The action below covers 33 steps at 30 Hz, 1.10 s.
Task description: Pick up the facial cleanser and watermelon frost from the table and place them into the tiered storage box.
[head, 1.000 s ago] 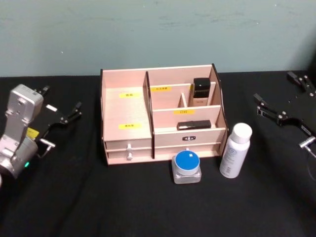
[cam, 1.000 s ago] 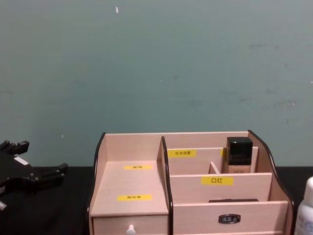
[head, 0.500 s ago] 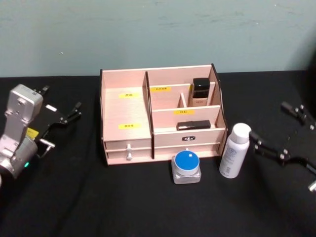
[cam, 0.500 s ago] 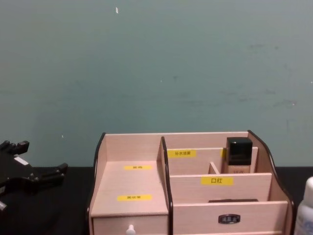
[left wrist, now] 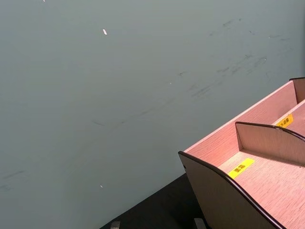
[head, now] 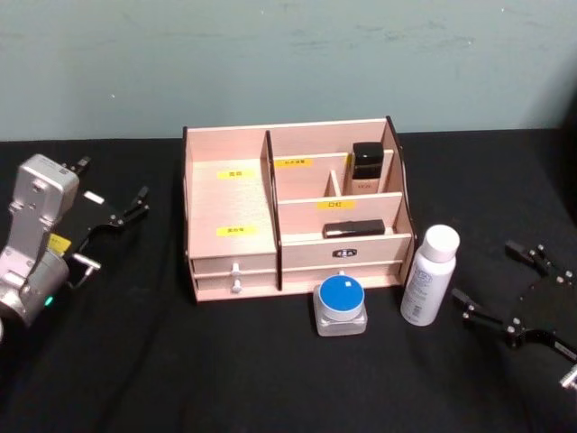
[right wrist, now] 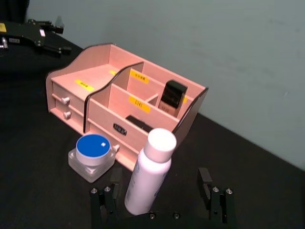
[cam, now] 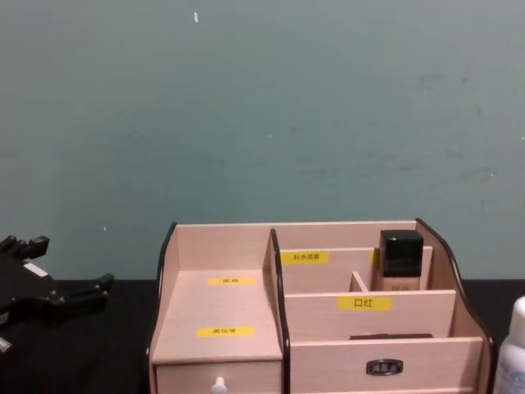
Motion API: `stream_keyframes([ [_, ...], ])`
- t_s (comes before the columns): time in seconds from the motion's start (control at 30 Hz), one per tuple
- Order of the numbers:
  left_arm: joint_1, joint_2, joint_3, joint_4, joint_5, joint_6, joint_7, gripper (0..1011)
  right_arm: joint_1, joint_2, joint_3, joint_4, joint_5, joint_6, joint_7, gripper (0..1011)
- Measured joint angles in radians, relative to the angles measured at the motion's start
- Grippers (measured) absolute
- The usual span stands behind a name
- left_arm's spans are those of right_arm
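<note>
Right gripper (head: 481, 270) has dropped from the back of the table (head: 225, 379) to its near right side, fingers spread wide, just right of the white bottle (head: 429, 278) and not touching it. That bottle stands upright at the wooden box's (head: 230, 262) right front corner, with the blue-lidded jar (head: 341, 304) before the drawers. Inside the box, a black-capped bottle (head: 366, 167) stands in the back right compartment and a dark flat item (head: 353, 229) lies in the one before it. Left gripper (head: 117, 230) stays parked at the left, fingers apart
</note>
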<state>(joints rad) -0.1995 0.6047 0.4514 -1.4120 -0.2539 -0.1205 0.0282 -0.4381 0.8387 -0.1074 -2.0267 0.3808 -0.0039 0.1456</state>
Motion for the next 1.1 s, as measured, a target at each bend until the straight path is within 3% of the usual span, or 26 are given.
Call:
stream_keyframes([
  [0.43,0.0,0.0,0.0,0.0,0.0,0.0,0.0,1001,0.069,-0.056,-0.034,0.07,0.015,0.064,0.049,1002],
  [1.1,0.0,0.0,0.0,0.0,0.0,0.0,0.0,1001,0.209,-0.156,-0.09,0.184,-0.045,0.092,0.1,1002],
])
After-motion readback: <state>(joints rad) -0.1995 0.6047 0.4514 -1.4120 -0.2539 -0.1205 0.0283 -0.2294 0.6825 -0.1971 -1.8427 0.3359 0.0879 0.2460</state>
